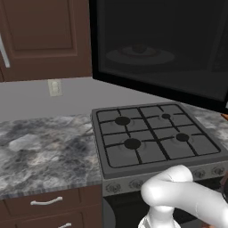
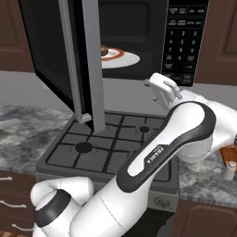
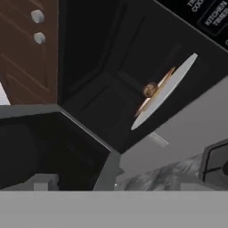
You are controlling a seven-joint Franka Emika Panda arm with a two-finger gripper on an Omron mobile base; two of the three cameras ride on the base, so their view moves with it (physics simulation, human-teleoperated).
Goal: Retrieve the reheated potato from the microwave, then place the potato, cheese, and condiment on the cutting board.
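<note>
The large black microwave (image 2: 139, 41) is standing open; the right base view is showing the small brown potato (image 2: 105, 50) on its turntable, while the left base view is showing the door's dark glass. The gripper (image 2: 163, 90) jaws are standing apart, holding nothing.

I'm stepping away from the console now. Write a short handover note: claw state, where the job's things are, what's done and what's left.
Claw: open, holding nothing, raised in front of the microwave opening.
Large black built-in microwave: door swung open over the stove.
Small dark brown potato: on the white round turntable, on a small red-rimmed plate, not yet grasped.
Small off-white condiment shaker: on the counter at the right, next to the reddish-brown wooden cutting board at the picture's edge.
Done: door opened.
Left: fetch the potato, then put potato, cheese and condiment on the board.
</note>
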